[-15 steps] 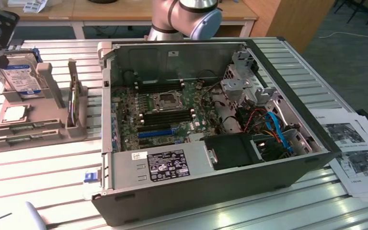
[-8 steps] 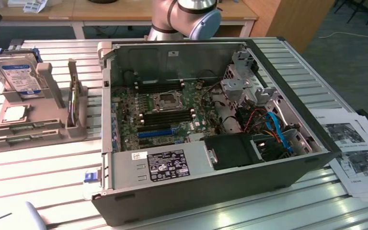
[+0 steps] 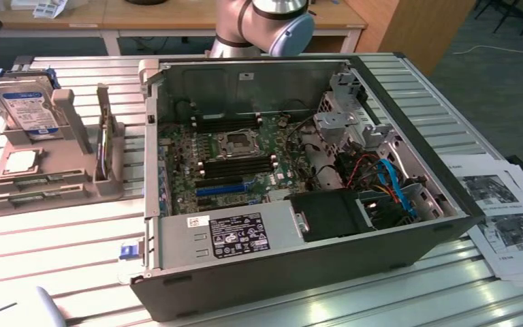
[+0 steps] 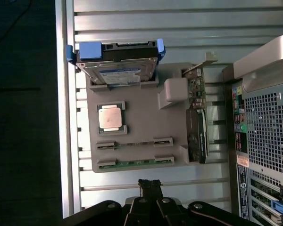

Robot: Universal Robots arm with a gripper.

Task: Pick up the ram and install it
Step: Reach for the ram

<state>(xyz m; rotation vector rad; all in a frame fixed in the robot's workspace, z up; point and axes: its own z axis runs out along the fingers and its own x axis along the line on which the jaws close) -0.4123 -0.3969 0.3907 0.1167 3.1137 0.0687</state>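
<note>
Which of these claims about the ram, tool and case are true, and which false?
1. The ram lies in the tray. True.
2. The tool holds the ram. False: the tool is shut and empty, and the ram is in the tray.
3. A hard drive stands in the same tray. True.
4. The case is closed. False: its side is open, with the motherboard showing.
5. A CPU sits in the tray. True.
</note>
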